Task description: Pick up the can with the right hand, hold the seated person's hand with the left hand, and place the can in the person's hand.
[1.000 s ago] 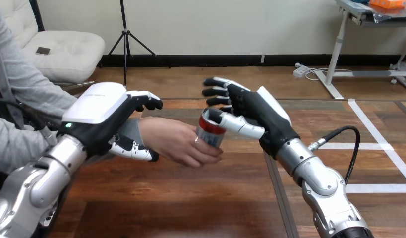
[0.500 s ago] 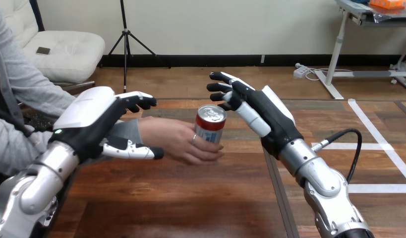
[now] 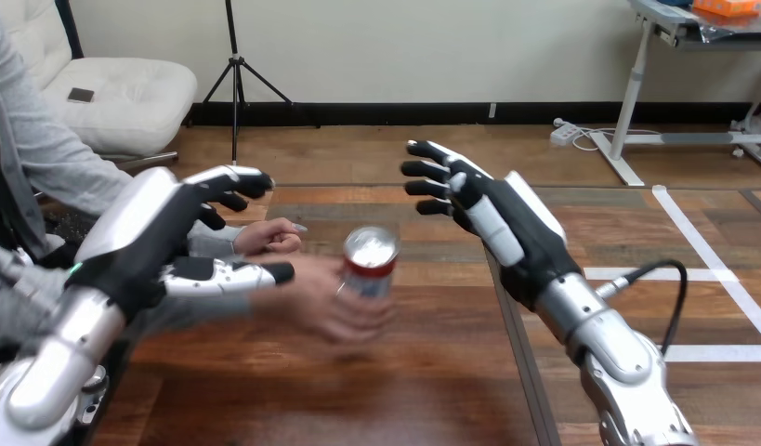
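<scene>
Can (image 3: pixel 369 263) in person's hand (image 3: pixel 313 299), right hand (image 3: pixel 511 223) fingers (image 3: pixel 430 169) spread, apart

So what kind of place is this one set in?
Probably a robot test bench for handovers: a wooden table, the left robot hand and right robot hand raised over it, and the person's hand holding a can between them.

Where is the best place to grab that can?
Grab the can on its bare upper side wall, just under the silver top, coming from the view's right. It stands upright and round, so fingers can wrap around it there. The person's hand already covers its lower left side, and the robot's open right hand is on the free side.
</scene>
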